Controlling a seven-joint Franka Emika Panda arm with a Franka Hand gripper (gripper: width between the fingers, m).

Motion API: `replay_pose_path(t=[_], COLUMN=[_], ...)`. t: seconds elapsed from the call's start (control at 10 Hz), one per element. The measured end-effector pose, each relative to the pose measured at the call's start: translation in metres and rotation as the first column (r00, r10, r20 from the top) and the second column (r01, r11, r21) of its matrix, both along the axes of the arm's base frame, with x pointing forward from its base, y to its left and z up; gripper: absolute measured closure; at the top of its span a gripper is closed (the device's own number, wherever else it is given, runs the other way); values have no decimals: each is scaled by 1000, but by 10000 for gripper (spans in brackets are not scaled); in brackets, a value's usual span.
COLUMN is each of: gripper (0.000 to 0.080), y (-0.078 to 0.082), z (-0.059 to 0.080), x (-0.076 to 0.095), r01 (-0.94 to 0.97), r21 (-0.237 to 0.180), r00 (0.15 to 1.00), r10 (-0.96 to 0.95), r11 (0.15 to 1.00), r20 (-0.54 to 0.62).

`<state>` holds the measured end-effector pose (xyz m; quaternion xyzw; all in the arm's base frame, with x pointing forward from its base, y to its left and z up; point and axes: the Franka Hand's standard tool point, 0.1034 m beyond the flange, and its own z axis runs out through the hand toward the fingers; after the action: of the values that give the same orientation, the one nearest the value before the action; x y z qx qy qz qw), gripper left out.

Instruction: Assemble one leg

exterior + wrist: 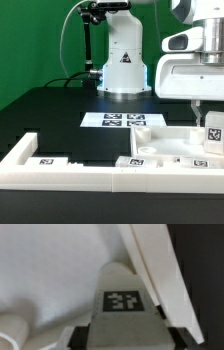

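My gripper is at the exterior view's right, shut on the leg, a short white post with a square tag. It holds the leg upright over the right end of the wide flat white panel. In the wrist view the leg runs out from between my dark fingers, tag facing the camera. Its far end is close to the panel's raised edge. I cannot tell whether the leg touches the panel. My gripper is at the frame's edge.
The marker board lies on the black table behind the panel. A long white L-shaped rail with tags runs along the front. The robot base stands at the back. A rounded white part lies beside the leg.
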<state>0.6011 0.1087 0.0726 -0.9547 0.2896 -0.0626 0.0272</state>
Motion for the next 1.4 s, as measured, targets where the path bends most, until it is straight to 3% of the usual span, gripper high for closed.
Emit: replay_pose_path(t=[0.2,0.5,0.6,0.7,0.8,0.9,1.0,1.4], gripper=[512,512,512,335,216,216,163,151], y=[1,1,1,1,6,7,6,7], z=[0,0,0,2,4,5,4,3], x=[-2,-3,-3,-3,-6,-6,-6,-9], r01=[245,356,320,273,216,125,74,-274], r21=[23,46,43,40,26,18,12,-27], r00=[969,934,947,962,975,991,996,960], r10=[-245,-354,-318,-272,-214,-124,-74,272], r11=[969,933,946,961,976,992,997,961], r20=[-15,-45,-42,-39,-54,-49,-50,-63])
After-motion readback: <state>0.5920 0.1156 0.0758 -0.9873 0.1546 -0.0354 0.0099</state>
